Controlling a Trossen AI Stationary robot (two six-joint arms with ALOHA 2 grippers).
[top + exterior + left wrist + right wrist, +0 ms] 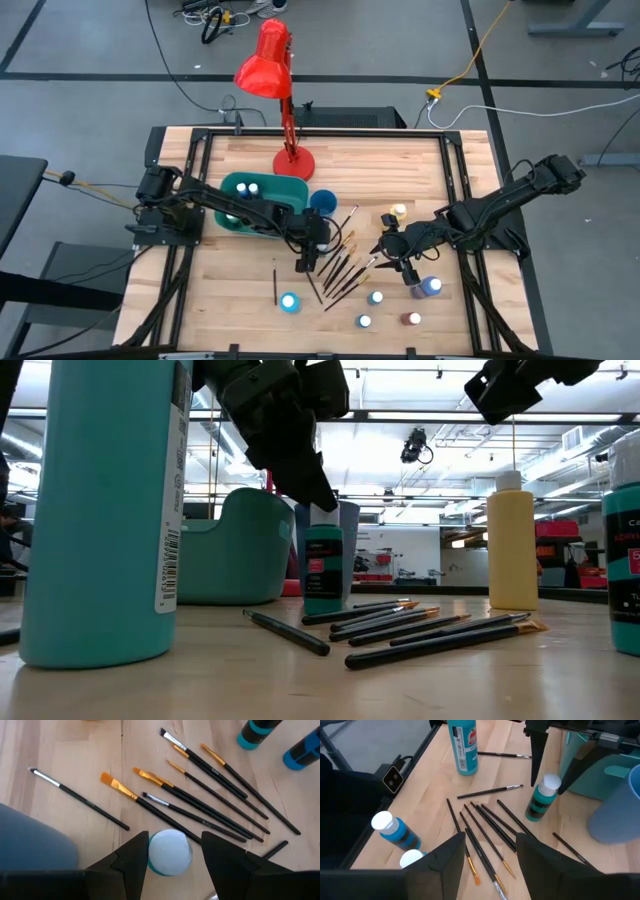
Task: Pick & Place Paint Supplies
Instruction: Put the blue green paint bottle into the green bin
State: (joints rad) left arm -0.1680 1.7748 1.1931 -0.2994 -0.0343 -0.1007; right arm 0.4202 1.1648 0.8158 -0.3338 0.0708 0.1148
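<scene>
A small teal paint bottle with a white cap (170, 851) stands upright on the wooden table beside a fan of dark-handled brushes (210, 795). My left gripper (174, 839) is open and slants down, one finger on either side of the bottle's cap (551, 782), with a gap on each side. My right gripper (490, 855) hangs open above the brushes' right end (350, 265), holding nothing. More white-capped bottles (375, 297) stand near the table's front, and a taller yellow bottle (513, 545) stands on the right.
The teal bin (265, 200) with bottles inside and a blue cup (322, 203) stand just behind my left gripper. A red desk lamp (285, 90) rises at the table's far edge. A large teal bottle (100, 510) stands near the front edge.
</scene>
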